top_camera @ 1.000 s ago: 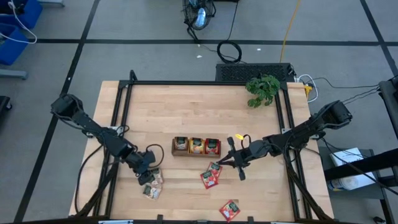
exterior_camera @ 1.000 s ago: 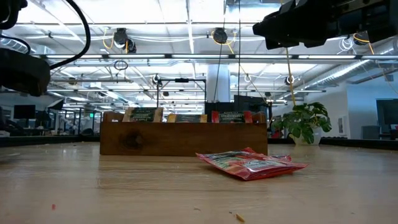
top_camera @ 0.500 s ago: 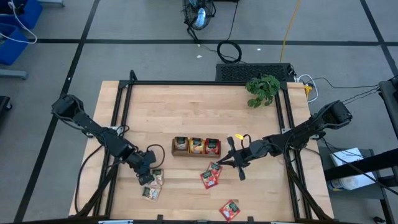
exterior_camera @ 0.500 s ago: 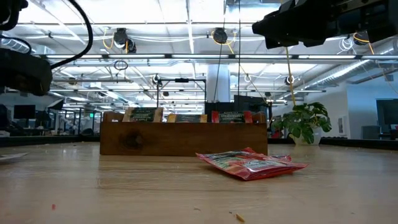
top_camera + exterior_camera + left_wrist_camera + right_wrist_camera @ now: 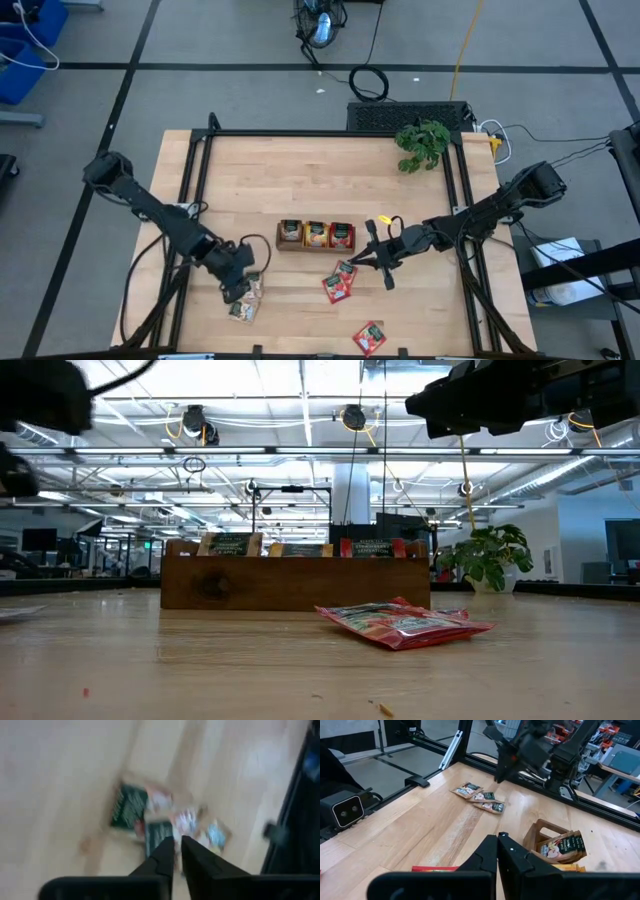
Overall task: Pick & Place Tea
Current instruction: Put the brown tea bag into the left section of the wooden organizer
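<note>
Several tea sachets (image 5: 245, 300) lie flat on the table near its front left; in the left wrist view they include a dark green one (image 5: 129, 807). My left gripper (image 5: 237, 290) hangs just above them, fingers shut (image 5: 177, 841), and I see nothing between them. Red sachets (image 5: 340, 285) lie in front of the brown tray (image 5: 315, 235), which holds upright sachets. My right gripper (image 5: 375, 258) hovers shut (image 5: 497, 838) beside the tray's right end, above the red sachets.
One more red sachet (image 5: 370, 337) lies near the front edge. A leafy plant (image 5: 422, 142) stands at the back right. A black frame (image 5: 200, 200) runs along the table's sides. Bare wood lies between the tray and the far edge.
My left gripper has gone up from the sachet pile; in the low view its dark body has climbed to the picture's top. The sachets stay on the table.
</note>
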